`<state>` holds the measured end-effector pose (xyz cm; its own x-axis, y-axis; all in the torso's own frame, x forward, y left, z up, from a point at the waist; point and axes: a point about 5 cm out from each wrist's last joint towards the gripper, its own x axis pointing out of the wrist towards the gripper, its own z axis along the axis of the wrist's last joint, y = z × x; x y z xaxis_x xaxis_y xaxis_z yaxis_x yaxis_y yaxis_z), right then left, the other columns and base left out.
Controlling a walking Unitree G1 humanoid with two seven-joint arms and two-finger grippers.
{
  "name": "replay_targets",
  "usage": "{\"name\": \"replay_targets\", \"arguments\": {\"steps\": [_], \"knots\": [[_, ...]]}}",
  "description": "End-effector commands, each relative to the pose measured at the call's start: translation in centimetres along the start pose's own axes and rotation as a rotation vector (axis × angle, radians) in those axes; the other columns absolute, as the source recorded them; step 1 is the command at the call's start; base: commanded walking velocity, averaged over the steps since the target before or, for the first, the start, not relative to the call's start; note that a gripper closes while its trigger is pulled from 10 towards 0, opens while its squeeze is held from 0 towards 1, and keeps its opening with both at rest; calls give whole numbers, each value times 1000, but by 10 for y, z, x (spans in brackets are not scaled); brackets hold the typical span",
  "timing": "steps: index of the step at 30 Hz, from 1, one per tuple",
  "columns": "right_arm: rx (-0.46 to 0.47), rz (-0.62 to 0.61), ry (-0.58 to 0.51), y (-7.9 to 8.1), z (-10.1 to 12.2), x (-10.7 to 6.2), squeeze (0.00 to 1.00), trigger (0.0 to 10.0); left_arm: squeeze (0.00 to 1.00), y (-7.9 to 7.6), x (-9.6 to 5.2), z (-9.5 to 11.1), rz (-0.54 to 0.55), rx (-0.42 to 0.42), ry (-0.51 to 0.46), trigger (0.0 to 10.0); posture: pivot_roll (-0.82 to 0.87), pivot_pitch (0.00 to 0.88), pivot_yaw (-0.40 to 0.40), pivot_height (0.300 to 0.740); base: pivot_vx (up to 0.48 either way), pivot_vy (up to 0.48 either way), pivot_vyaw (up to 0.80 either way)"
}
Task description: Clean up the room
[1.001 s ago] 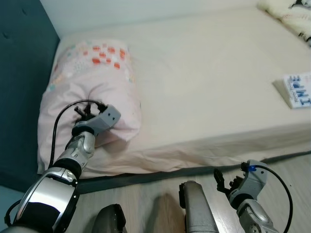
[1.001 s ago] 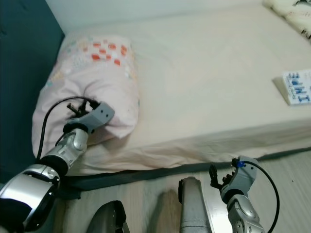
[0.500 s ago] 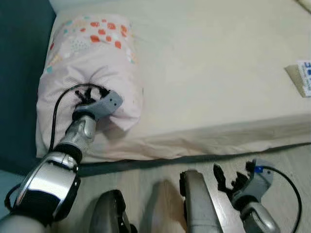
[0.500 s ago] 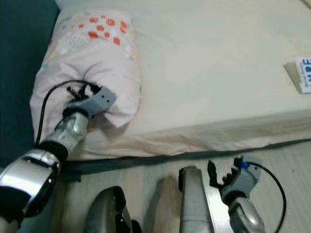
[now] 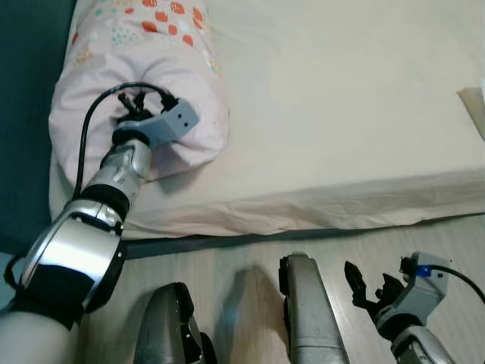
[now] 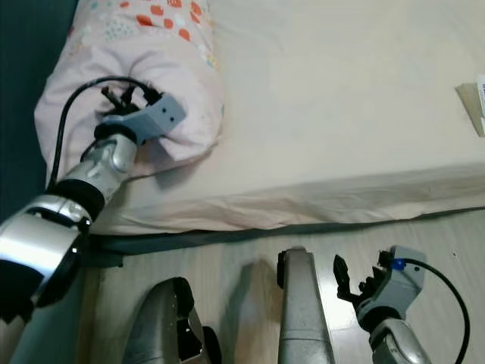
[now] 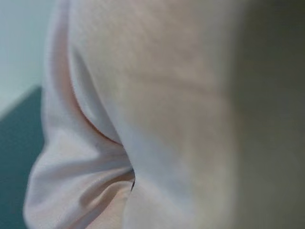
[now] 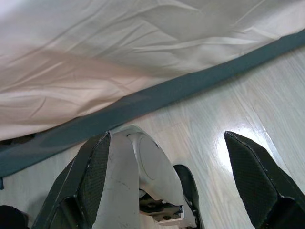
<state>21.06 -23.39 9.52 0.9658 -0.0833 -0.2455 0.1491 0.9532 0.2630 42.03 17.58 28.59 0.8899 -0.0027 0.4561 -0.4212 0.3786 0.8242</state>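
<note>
Pillow (image 5: 136, 72), pale pink with orange and teal spots, lying at the left end of the bed (image 5: 326, 114) against the dark teal headboard (image 5: 26, 91), its near end bunched and puckered around the left end effector (image 5: 136, 102), pressed into the fabric with fingers buried in the folds, so whether clamped or apart: cannot tell. Right end effector (image 8: 167, 181) hanging low over the pale wood floor (image 8: 228, 109) beside the bed's dark base strip (image 8: 157, 95), its two black fingers (image 8: 252, 176) spread wide apart, gripping nothing. Corner of a book (image 5: 476, 106) at the bed's right edge, well apart from the pillow.
</note>
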Motion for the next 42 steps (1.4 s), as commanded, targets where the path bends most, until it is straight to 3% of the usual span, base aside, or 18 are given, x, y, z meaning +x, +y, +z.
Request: {"name": "replay_targets", "arguments": {"steps": [1, 2, 3, 9, 12, 14, 15, 16, 19, 22, 24, 27, 32, 37, 42], "knots": [[2, -22, 32, -6, -4, -6, 0, 10000, 0, 28, 10, -8, 60, 90, -6, 0, -338, 513, 66, 576, 0, 0, 0], [2, -22, 32, -6, -4, -6, 0, 10000, 0, 28, 10, -8, 60, 90, -6, 0, -338, 513, 66, 576, 0, 0, 0], [-2, -25, 33, -7, -3, -6, 0, 10000, 0, 40, 14, -9, 86, 105, -5, 0, -333, 511, 65, 576, 0, 0, 0], [-8, -28, 31, -9, -1, -3, 0, 10000, 0, 46, 17, -4, 109, 106, -29, 0, -327, 496, 66, 576, 0, 0, 0], [-3, -21, 21, -4, 1, 1, 0, 10000, 0, 35, 11, -11, 68, 149, -28, 0, -329, 484, 73, 576, 0, 0, 0], [3, -14, 17, -1, 1, 3, 0, 10000, 0, 14, -5, -34, -36, 210, 26, 0, -321, 472, 79, 576, 0, 0, 0], [3, -14, 17, -1, 1, 3, 0, 10000, 0, 14, -5, -34, -36, 210, 26, 0, -321, 472, 79, 576, 0, 0, 0], [7, -11, 17, 0, 1, 4, 0, 10000, 0, 1, -17, -49, -105, 250, 60, 0, -315, 461, 82, 576, 0, 0, 0], [9, -9, 18, 0, 1, 5, 0, 10000, 0, -7, -25, -59, -148, 274, 80, 0, -315, 461, 82, 576, 0, 0, 0], [11, 5, 3, 0, 5, 14, 0, 10000, 0, -34, -61, -94, -276, 310, 176, 0, -315, 422, 76, 576, 0, 0, 0], [11, 12, -6, 1, 8, 19, 0, 10000, 0, -38, -68, -100, -289, 309, 200, 0, -313, 405, 75, 576, 0, 0, 0], [10, 20, -13, 2, 10, 21, 0, 10000, 0, -38, -72, -104, -289, 309, 216, 0, -313, 405, 75, 576, 0, 0, 0], [10, 38, -36, 5, 17, 32, 0, 10000, 0, -26, -67, -110, -240, 354, 238, 0, -301, 357, 86, 576, 0, 0, 0], [5, 45, -60, 4, 22, 45, 0, 10000, 0, -16, -62, -111, -222, 425, 207, 0, -270, 307, 93, 576, 0, 0, 0], [0, 51, -65, 5, 23, 50, 0, 10000, 0, -12, -60, -110, -203, 433, 196, 0, -260, 287, 95, 576, 0, 0, 0]]}}
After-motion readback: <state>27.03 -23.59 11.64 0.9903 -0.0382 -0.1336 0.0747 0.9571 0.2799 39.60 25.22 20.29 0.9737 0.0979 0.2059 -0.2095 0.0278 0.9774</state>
